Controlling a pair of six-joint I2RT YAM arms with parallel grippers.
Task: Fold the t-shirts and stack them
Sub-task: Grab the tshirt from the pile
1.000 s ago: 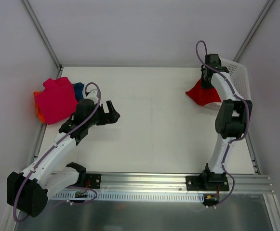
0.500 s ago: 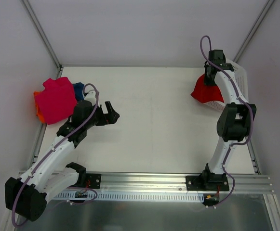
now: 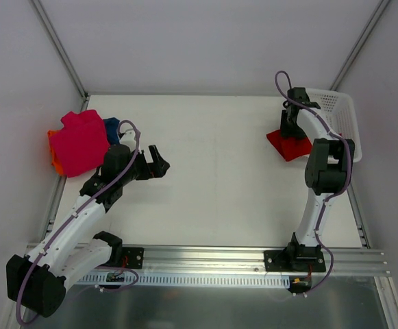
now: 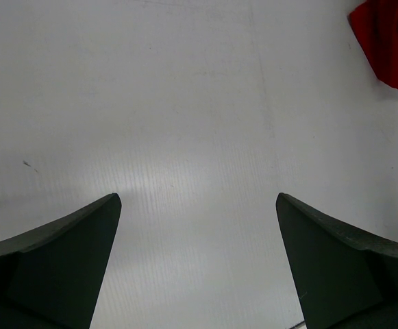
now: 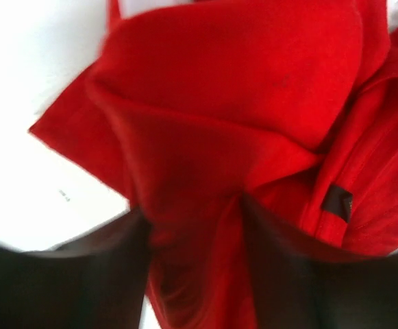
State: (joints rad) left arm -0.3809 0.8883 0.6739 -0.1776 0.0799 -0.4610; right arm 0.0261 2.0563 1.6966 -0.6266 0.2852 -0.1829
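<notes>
— A white tabletop (image 3: 212,199) with pale grey walls (image 3: 205,41) behind and to either side. How many t-shirts do you count?

— Four. Three are bunched together in the far left corner. The magenta-pink t-shirt (image 3: 82,144) lies on top, the orange t-shirt (image 3: 54,160) pokes out beneath its left edge, and the dark blue t-shirt (image 3: 112,127) shows just beside its right edge. The fourth, the red t-shirt (image 3: 284,146), hangs at the far right, over the left rim of the one white mesh basket (image 3: 339,116).

— And the arms?

— There are two, each with one gripper. The left gripper (image 3: 159,161) hangs over bare table just right of the pile. Its jaws are spread wide with nothing between them, and its wrist camera shows only white surface and a corner of red.

— The right one?

— The right gripper (image 3: 291,130) points down onto the red t-shirt. From its wrist camera, folds of red cloth fill the gap between its two dark fingers (image 5: 61,274). The view is blurred, so I can't tell whether they pinch the cloth or merely straddle it.
</notes>
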